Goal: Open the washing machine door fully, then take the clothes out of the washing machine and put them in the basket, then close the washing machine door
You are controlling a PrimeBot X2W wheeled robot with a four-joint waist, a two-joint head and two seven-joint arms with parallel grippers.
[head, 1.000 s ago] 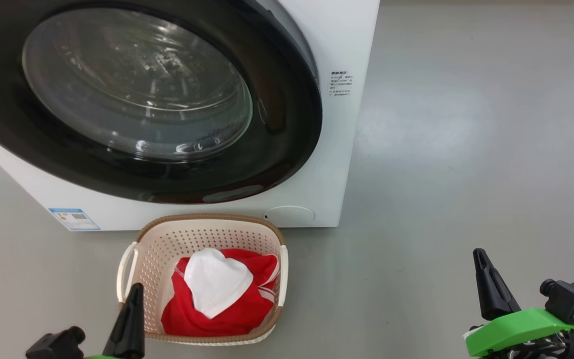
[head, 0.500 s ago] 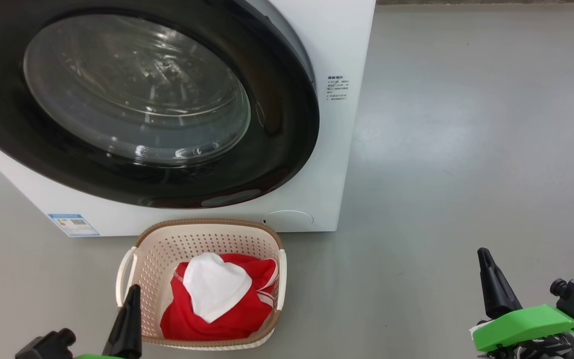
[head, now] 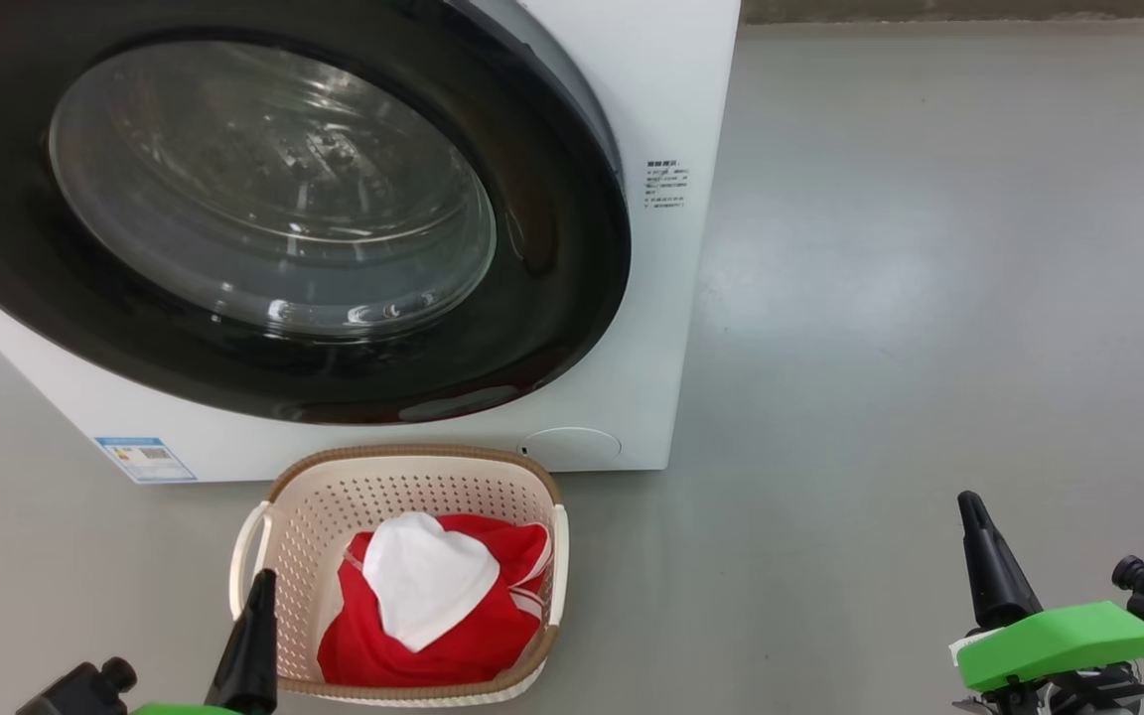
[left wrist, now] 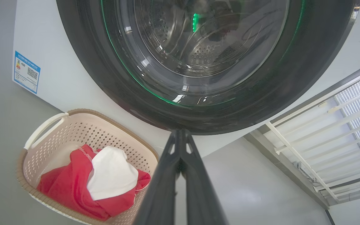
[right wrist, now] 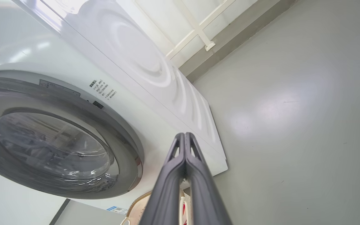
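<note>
The white washing machine stands ahead with its round black-rimmed door closed flat against the front; the drum behind the glass looks bare. On the floor before it sits the cream basket, holding red clothes with a white panel on top. My left gripper is shut above the basket's near left corner, empty. My right gripper is shut too, well above open floor to the right. In the left wrist view the fingers press together below the door, beside the basket.
Grey floor stretches to the right of the machine. A white railing and wall base run behind it. A blue label is stuck low on the machine's front left.
The head camera has tilted or drawn back slightly, so machine and basket sit a little lower in view. Both grippers stay shut and well above the floor.
</note>
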